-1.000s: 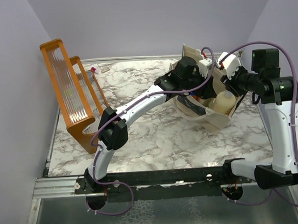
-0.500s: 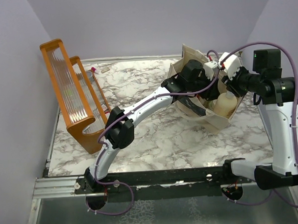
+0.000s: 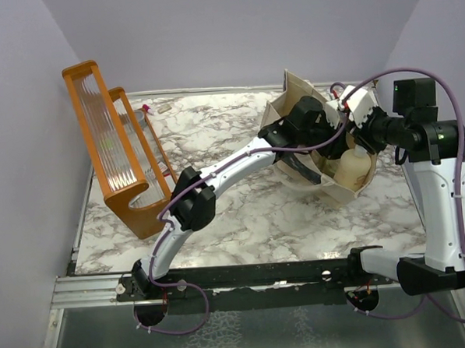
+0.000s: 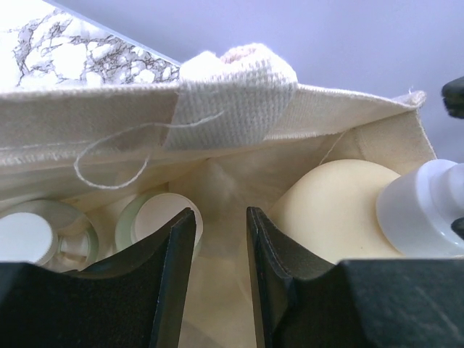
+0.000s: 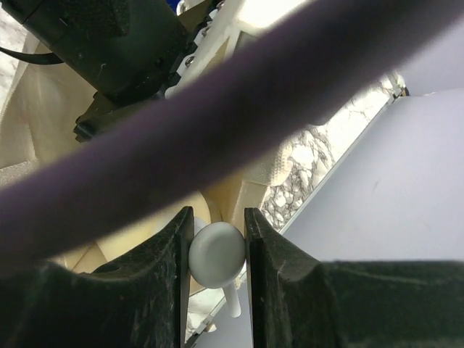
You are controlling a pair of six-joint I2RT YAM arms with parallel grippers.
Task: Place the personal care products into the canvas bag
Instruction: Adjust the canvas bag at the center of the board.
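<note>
Beige pump bottle [image 3: 354,168] is stood inside the canvas bag [image 3: 336,189] at the table's [image 3: 242,212] far right and is pinched at its top by the right gripper [image 5: 217,226]. The left gripper [image 4: 221,221] is held narrowly parted and empty within the bag.

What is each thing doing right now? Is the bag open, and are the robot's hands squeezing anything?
canvas bag, mouth open, bottles inside.
right gripper, shut on the beige pump bottle, pinching its pump head.
left gripper, inside the bag, slightly open, holding nothing.
beige pump bottle, in the bag.
two capped bottles, in the bag, caps on.
orange rack, standing upright, left of the bag.
</note>
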